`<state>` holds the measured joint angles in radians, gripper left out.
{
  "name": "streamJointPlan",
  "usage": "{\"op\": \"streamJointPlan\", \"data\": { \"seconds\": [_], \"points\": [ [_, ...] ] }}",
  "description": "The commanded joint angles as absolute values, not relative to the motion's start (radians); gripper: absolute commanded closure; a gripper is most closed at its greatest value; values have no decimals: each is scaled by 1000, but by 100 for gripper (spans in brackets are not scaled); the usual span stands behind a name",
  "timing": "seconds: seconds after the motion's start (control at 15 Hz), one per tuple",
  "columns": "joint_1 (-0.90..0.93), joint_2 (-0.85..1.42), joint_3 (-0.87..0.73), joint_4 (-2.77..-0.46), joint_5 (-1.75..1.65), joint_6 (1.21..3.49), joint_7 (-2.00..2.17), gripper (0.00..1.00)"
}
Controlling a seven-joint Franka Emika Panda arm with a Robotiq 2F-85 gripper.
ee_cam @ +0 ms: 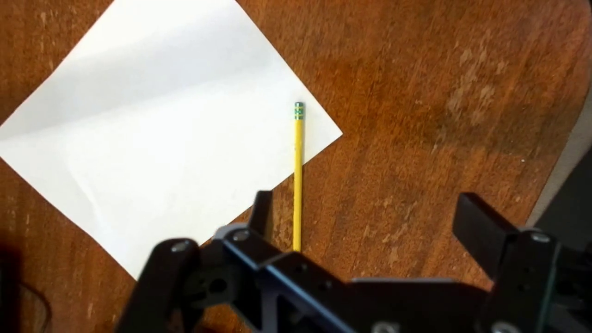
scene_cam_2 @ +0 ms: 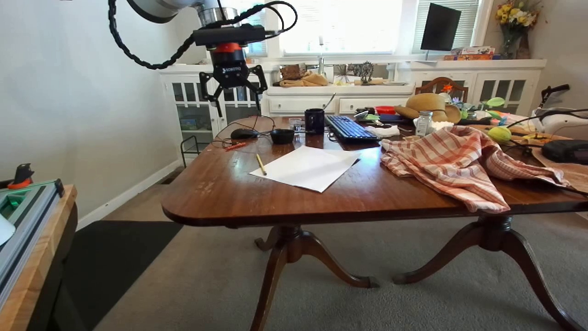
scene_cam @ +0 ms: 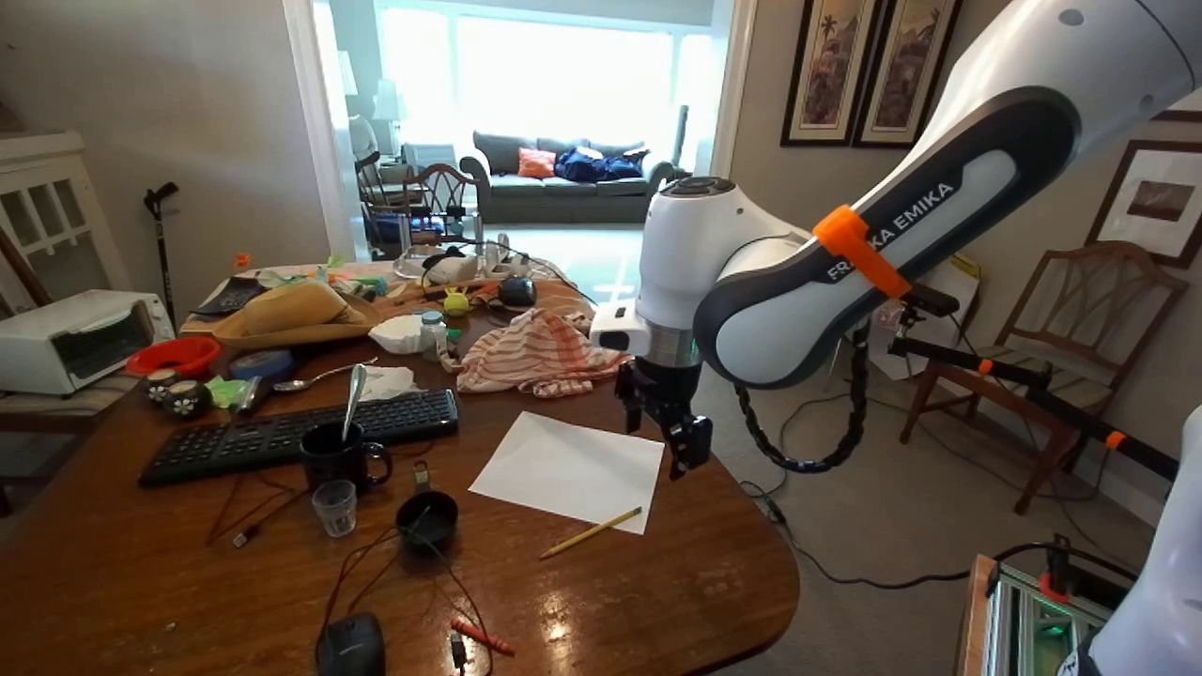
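Observation:
My gripper (scene_cam: 660, 439) is open and empty, pointing down above the table. It also shows in an exterior view (scene_cam_2: 239, 108) with its fingers spread. In the wrist view the two fingertips (ee_cam: 365, 199) stand wide apart over bare wood. The nearest thing below is a yellow pencil (ee_cam: 298, 185) with a green-banded end. It lies partly on a corner of a white paper sheet (ee_cam: 152, 129) and partly on the wood; its lower end is hidden behind a finger. In both exterior views the pencil (scene_cam: 590, 534) (scene_cam_2: 261, 164) and paper (scene_cam: 568, 469) (scene_cam_2: 305, 168) lie flat near the table's end.
The wooden table (scene_cam: 676, 601) also holds a dark mug with a spoon (scene_cam: 333, 458), a clear cup (scene_cam: 335, 509), a black measuring cup (scene_cam: 427, 521), a mouse (scene_cam: 351, 646), a red crayon (scene_cam: 482, 637), a keyboard (scene_cam: 282, 437), a striped cloth (scene_cam: 545, 357) and a straw hat (scene_cam: 300, 310).

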<state>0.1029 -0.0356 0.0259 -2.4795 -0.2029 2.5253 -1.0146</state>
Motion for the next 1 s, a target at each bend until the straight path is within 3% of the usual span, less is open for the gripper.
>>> {"op": "streamJointPlan", "data": {
  "seconds": [0.0, 0.93],
  "points": [
    [77, 17, 21, -2474, -165, 2608, -1091, 0],
    [-28, 215, 160, -2441, 482, 2809, -1663, 0]
  ]
}}
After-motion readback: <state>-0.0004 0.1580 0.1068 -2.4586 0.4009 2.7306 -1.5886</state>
